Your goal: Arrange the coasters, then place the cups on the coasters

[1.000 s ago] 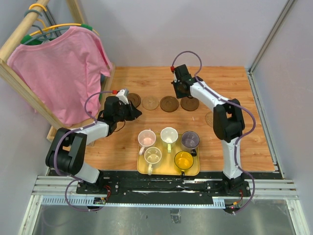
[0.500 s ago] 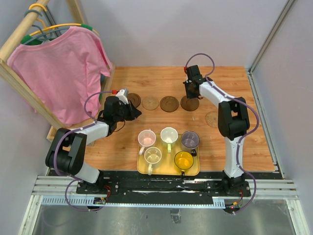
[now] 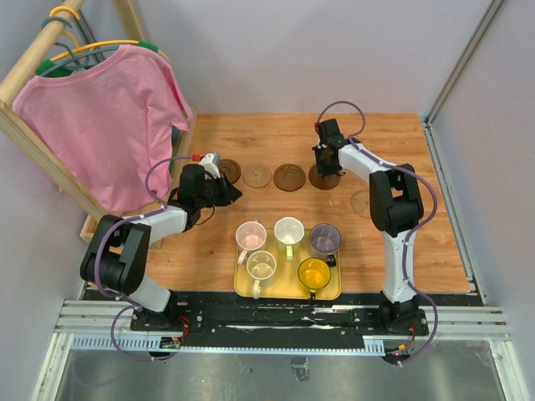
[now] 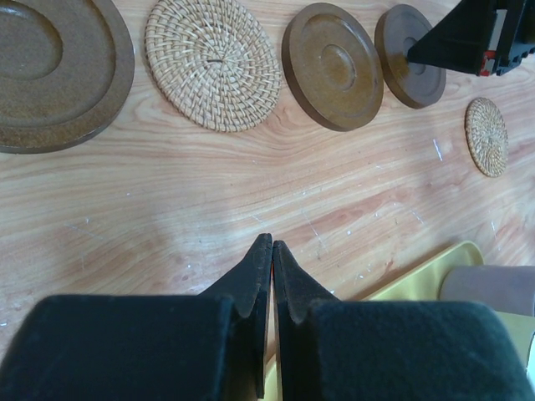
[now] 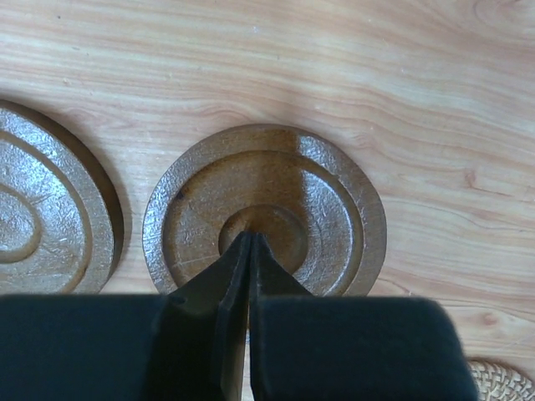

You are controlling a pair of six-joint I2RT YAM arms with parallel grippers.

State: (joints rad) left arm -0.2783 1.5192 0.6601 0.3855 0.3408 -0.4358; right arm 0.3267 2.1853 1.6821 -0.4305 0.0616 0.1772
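The right gripper (image 5: 248, 240), jaws pressed together and holding nothing, pointed its tips at the centre of the rightmost dark coaster (image 5: 334, 209) in the row of four across the middle of the bench (image 3: 251, 138). The left gripper (image 4: 272, 248), likewise closed and empty, hung over bare wood just nearside of that row's left end. The cups (image 3: 289, 230) stood on the yellow tray (image 3: 287, 286) by the near edge.
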